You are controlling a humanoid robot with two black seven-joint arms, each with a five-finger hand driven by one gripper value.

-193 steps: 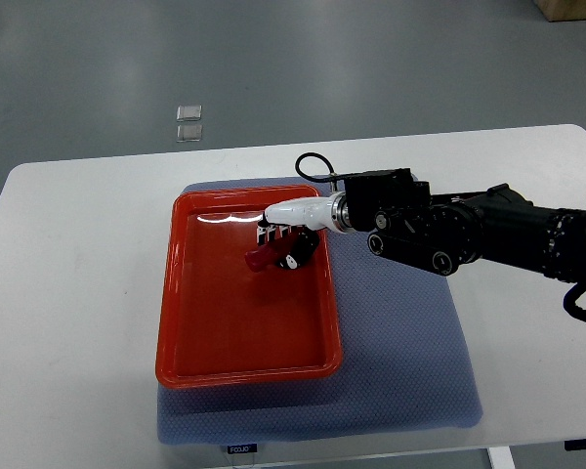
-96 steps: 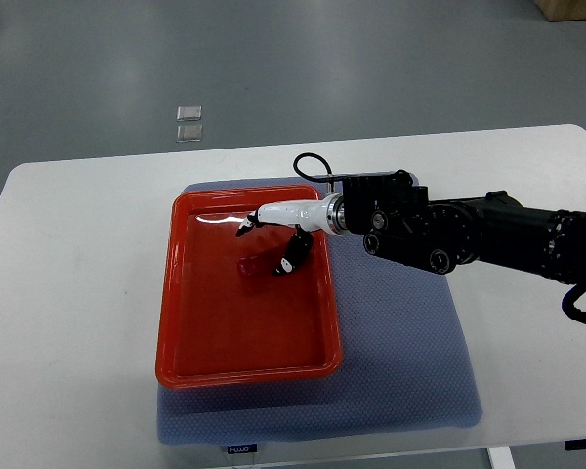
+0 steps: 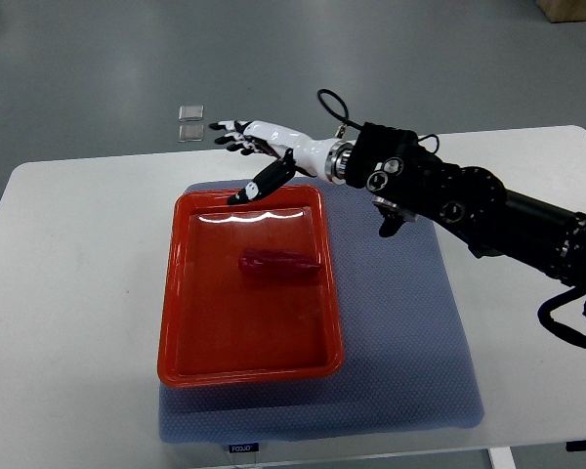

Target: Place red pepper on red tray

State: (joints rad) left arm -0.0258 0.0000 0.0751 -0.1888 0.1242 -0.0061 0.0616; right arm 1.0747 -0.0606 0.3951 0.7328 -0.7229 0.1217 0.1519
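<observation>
Over on the left, the white table [image 3: 68, 293] sits bare, and beyond its far edge two small clear squares [image 3: 188, 122] lie on the grey floor. Moving in, there's the red tray [image 3: 176, 322], resting on the blue-grey mat [image 3: 400, 342], its left side overhanging the mat a touch. And there it is: the red pepper [image 3: 278, 263] lies on its side inside the tray, in the far half, toward the right wall, with nothing touching it. Above the tray's far rim hangs the right hand [image 3: 259, 147], white with dark fingertips, fingers [image 3: 230, 128] fanned out wide and the thumb [image 3: 258, 184] angled down toward the rim. It grips nothing at all, fully released, well clear of the pepper. Follow it rightward and the wrist joins a bulky black arm [image 3: 449, 195], a black cable [image 3: 334, 107] looping above it, the arm running off across the table's right side to the picture's right edge.
</observation>
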